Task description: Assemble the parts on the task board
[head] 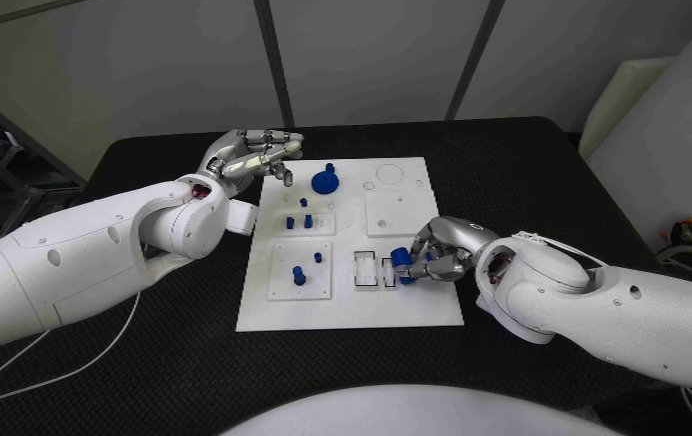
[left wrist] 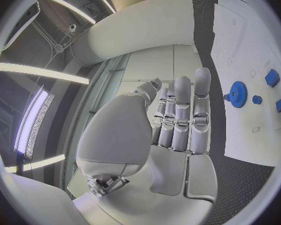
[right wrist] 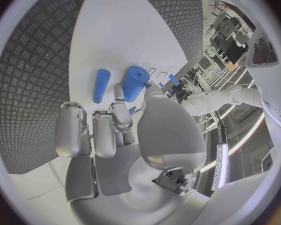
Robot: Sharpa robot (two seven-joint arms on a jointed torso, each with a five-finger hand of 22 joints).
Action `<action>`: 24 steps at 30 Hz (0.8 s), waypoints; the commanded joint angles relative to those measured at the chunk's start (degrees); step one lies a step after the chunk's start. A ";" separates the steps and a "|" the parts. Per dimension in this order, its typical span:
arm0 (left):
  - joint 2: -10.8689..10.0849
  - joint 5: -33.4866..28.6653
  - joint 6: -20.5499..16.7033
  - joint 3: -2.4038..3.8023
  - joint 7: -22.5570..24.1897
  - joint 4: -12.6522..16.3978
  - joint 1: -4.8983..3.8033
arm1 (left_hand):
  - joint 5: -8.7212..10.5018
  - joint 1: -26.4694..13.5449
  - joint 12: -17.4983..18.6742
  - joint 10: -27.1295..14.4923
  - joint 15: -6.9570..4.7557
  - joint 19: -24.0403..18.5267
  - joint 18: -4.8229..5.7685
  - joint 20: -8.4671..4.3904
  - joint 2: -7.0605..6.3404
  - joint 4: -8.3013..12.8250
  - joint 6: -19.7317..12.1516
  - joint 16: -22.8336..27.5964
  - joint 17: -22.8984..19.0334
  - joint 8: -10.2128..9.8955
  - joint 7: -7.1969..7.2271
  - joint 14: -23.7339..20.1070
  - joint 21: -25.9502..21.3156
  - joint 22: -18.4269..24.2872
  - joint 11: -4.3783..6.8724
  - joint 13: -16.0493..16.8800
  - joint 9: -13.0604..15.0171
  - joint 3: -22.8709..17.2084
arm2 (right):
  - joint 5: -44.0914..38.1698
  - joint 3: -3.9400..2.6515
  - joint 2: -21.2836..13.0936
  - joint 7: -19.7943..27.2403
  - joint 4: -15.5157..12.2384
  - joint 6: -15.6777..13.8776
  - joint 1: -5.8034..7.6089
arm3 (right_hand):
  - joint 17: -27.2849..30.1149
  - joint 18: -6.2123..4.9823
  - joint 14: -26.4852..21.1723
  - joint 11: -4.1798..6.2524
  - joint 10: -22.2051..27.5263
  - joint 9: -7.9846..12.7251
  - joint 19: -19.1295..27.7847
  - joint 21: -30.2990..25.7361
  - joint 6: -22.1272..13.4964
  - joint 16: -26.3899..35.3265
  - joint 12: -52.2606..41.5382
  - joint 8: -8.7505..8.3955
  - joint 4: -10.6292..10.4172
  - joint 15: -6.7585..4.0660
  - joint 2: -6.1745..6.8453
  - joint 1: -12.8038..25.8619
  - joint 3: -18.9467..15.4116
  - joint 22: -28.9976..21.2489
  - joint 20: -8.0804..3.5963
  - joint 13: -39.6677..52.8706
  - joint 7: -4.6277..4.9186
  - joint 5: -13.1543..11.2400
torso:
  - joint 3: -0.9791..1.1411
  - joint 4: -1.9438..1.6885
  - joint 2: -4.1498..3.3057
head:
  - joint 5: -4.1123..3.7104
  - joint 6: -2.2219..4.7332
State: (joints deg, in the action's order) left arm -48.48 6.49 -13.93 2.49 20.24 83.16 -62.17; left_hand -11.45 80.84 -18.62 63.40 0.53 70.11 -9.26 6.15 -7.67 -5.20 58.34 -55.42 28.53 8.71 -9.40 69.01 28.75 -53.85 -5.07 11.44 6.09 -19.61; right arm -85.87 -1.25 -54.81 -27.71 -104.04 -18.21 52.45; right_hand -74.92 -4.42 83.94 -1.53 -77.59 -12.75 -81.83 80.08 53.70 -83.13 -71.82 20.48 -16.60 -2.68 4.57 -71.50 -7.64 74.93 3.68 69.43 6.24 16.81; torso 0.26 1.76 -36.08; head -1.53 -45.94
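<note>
- We see a white board (head: 351, 306) lying flat in the middle of the black bench (head: 534, 166).
- Our right robot hand (head: 433, 253) is low over the near right part of the board. Its fingers are curled around a fat blue roller (head: 402, 264), so it is holding that piece.
- In the right wrist view the blue roller (right wrist: 135, 83) sticks out past the fingertips (right wrist: 120, 116), and its long side points away from the palm, out over the board.
- A thin blue peg (right wrist: 101, 85) lies flat on the board just beside the roller, and its long side runs almost the same way.
- Just to the left of the roller we see small slots (head: 368, 270) in the board. We think the roller has to go there, so the right robot hand is the nearer one for this job.
- Our left robot hand (head: 260, 159) hovers at the far left edge of the board. Its fingers are straight and close side by side, and it holds nothing.
- A blue gear (head: 326, 180) sits on the board just beside the left robot hand.
- More small blue pegs (head: 299, 221) stand in the left part of the board.
</note>
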 commanded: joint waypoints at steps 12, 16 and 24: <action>0.07 -0.12 0.65 0.04 0.19 0.04 -0.08 | 0.05 -0.07 -0.31 -0.26 0.06 -0.42 -1.15 0.00 0.44 -0.01 -0.51 0.08 -0.06 0.31 -0.04 -0.45 -0.29 0.10 0.02 0.06 -0.08 0.36 | -0.29 0.23 0.52 -2.79 0.67 1.34 -0.44 | -0.78 1.09 3.49 -0.11 0.03 -0.51 -0.19 0.42 -1.02 -0.50 -0.18 1.34 0.34 0.25 -1.39 -1.88 -0.93 0.62 0.14 0.84 -0.01 2.49 | 0.05 0.04 0.04 | -0.11 0.14; 0.12 -0.12 0.66 0.03 0.17 0.01 -0.07 | 0.05 -0.07 -0.31 -0.26 0.06 -0.42 -1.15 0.00 0.44 -0.01 -0.51 0.08 -0.06 0.31 -0.04 -0.45 -0.29 0.10 0.02 0.06 -0.08 0.36 | -0.29 0.23 0.71 -3.63 0.87 1.99 -0.44 | -0.90 1.10 3.49 -0.11 0.15 -0.79 -0.18 0.44 -1.33 -0.55 0.03 1.82 0.57 0.25 -1.43 -3.20 -1.38 0.69 0.14 0.95 0.02 4.70 | 0.07 0.10 0.01 | -0.06 0.17; 0.21 -0.12 0.76 0.03 0.14 0.06 -0.07 | 0.05 -0.07 -0.31 -0.26 0.06 -0.42 -1.15 0.00 0.44 -0.01 -0.51 0.08 -0.06 0.31 -0.04 -0.45 -0.29 0.10 0.02 0.06 -0.08 0.36 | 0.20 0.23 0.95 -4.83 0.95 1.63 -0.45 | -1.43 1.14 3.58 -0.07 -0.09 -1.14 -0.27 0.59 -1.45 -0.77 -0.17 2.49 0.75 0.24 -1.36 -4.53 -2.00 0.96 0.14 1.55 -0.02 7.72 | 0.03 0.10 -0.03 | 0.00 0.09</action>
State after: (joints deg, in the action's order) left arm -48.33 6.49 -13.87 2.49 20.21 83.11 -62.17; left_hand -11.45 80.84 -18.62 63.41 0.53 70.11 -9.27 6.15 -7.67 -5.20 58.34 -55.42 28.54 8.71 -9.40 69.01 28.74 -53.81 -5.08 11.42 6.09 -19.61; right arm -86.15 -1.53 -53.71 -29.57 -103.58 -18.37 52.49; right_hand -74.91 -4.43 83.94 -1.54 -77.59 -13.80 -81.83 80.34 52.42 -83.58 -71.82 22.72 -15.75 -2.68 3.37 -75.45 -9.34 74.92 3.68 70.81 6.21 23.95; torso 0.30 1.86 -36.07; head -1.55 -45.84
